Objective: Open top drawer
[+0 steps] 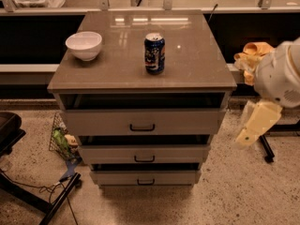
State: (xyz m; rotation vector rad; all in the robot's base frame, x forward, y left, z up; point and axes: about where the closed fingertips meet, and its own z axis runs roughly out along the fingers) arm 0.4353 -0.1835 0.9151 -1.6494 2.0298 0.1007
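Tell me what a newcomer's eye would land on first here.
The blue can standing mid-top of the grey cabinet, with a white bowl to its left. Below, the top drawer shows a dark gap above its front, and the cream pincer hangs off to the cabinet's right, apart from the handle.

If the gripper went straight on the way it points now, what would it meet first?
Probably the floor beside the cabinet: the gripper, right of the top drawer, points down and slightly left, past its front. Depth is unclear.
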